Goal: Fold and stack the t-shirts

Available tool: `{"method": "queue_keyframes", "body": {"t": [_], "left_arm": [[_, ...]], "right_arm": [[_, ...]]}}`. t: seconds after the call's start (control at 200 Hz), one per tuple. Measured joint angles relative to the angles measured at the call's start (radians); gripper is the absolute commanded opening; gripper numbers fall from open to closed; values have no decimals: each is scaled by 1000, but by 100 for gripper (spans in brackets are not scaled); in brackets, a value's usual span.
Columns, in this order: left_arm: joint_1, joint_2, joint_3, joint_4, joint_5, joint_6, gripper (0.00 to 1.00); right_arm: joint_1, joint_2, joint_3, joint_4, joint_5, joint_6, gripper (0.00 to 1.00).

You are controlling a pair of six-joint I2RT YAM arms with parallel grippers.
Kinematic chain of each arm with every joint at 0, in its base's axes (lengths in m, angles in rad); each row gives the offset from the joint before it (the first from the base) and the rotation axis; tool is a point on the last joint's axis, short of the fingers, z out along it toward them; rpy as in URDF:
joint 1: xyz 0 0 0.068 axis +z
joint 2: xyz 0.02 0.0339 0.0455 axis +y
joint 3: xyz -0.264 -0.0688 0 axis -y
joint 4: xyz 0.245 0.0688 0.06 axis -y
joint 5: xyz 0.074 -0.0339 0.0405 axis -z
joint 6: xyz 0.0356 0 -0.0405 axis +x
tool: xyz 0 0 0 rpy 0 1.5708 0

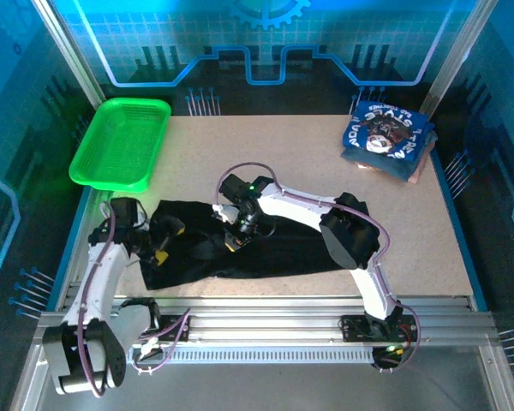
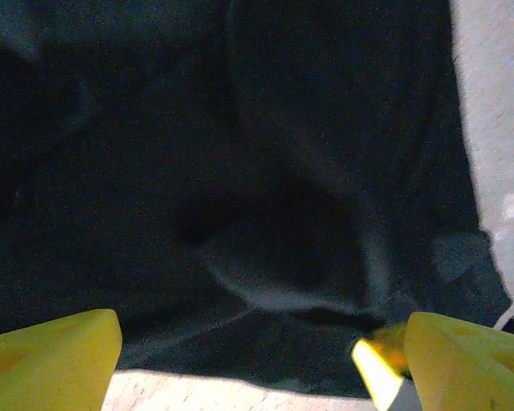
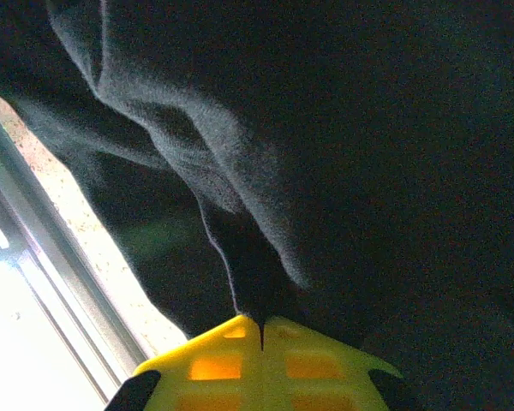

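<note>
While your right jaws pinch a fold of the black t-shirt [image 1: 265,257] to anchor it, your left jaws stand spread over its edge — apparently poised to grip.

White lettering [image 1: 384,115] on top blue t-shirt [image 1: 409,147], illegibly small.

Top view: bright, even light from above, blue cast off the backlit walls. Bench [image 1: 308,163] well exposed. Black t-shirt [image 1: 283,253] crushed to flat black, folds barely readable. Green basket [image 1: 120,141] oversaturated.

Left wrist view: dim and grainy, shirt underexposed. Left claw [image 2: 261,347] fingertips [image 2: 51,355] out of focus, bench strip at right washed out.

Right wrist view: strong backlight, lower-left corner blown to white, folds side-lit from the left. Right claw [image 3: 261,330] pads [image 3: 214,368] glow orange in their cut-outs.
</note>
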Motion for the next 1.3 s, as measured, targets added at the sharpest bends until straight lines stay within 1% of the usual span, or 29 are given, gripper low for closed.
{"method": "queue_keyframes", "body": {"t": [0.085, 0.2, 0.26, 0.345, 0.545, 0.67, 0.8, 0.945, 1.121, 1.166, 1.301], "left_arm": [[-41, -19, -47, -25, 3, -35, 73], [-89, -7, -72, -29, -4, -60, 67], [-100, 21, -77, -10, -8, -72, 62], [-108, 72, -91, 43, -13, -88, 57], [-129, 193, -93, 163, -16, -95, 54], [-138, 248, -92, 223, -16, -106, 50], [-151, 303, -85, 282, -15, -115, 41], [-156, 349, -72, 311, -16, -114, 24], [-157, 349, -28, 287, -31, -102, 3], [-157, 339, -16, 275, -36, -91, 0], [-157, 266, -6, 204, -61, -78, 0]], "right_arm": [[-6, 0, 0, 0, 0, 2, 0], [-11, 0, 0, 0, -3, 2, 0], [-13, 0, 0, 3, -4, 2, 0], [-15, 0, 0, 8, -7, 2, 0], [-16, 0, -11, 15, -13, 2, 0], [-17, 0, -26, 26, -24, 6, 0], [-19, 0, -39, 32, -27, 7, 0], [-19, 0, -39, 35, -27, 7, 0], [-19, 0, -39, 38, -27, 10, 0], [-19, 0, -39, 38, -27, 10, 0], [-19, 0, -39, 38, -27, 10, 0]]}}
